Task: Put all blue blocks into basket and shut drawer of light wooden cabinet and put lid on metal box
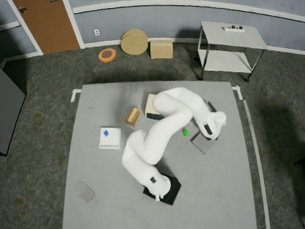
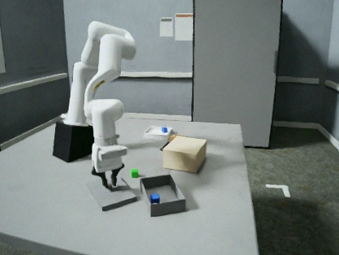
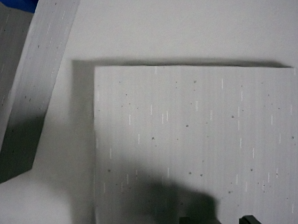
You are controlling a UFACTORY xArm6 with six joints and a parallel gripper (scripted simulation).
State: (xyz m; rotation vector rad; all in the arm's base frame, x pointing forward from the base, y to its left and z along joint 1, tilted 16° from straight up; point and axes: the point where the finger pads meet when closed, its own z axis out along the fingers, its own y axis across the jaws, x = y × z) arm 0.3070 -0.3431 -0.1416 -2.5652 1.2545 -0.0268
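One blue block point(image 2: 155, 198) point(image 3: 17, 4) lay inside the grey metal box point(image 1: 211, 106) point(image 2: 168, 209) point(image 3: 37, 65), down on its floor beside a wall. The box stood open, and its lid point(image 1: 204, 144) point(image 2: 111, 196) point(image 3: 195, 125) lay flat on the table point(image 1: 120, 204) point(image 2: 40, 191) point(image 3: 175, 30) just beside it, on the box's left in the exterior view, with a narrow strip of table between them

Over the lid, beside the box, the gripper point(image 2: 110, 188) point(image 3: 220, 220) pointed down, its fingertips a little apart with nothing clamped between them. Whether the tips touched the lid could not be told

A green block point(image 1: 185, 133) point(image 2: 135, 173) sat on the table near the box, off its far left corner in the exterior view. Behind the box in that view stood the light wooden cabinet point(image 1: 150, 103) point(image 2: 182, 154); how far its drawer was in could not be told, the arm point(image 1: 165, 135) point(image 2: 105, 61) covering part of it from above. Past the cabinet, farther from the box, was a brown wooden object point(image 1: 133, 116) point(image 2: 173, 138), partly hidden in the exterior view

Well apart from the box, beyond that object, was the white basket point(image 1: 110, 147) point(image 2: 152, 131), with another blue block point(image 1: 106, 133) point(image 2: 164, 129) within its rim
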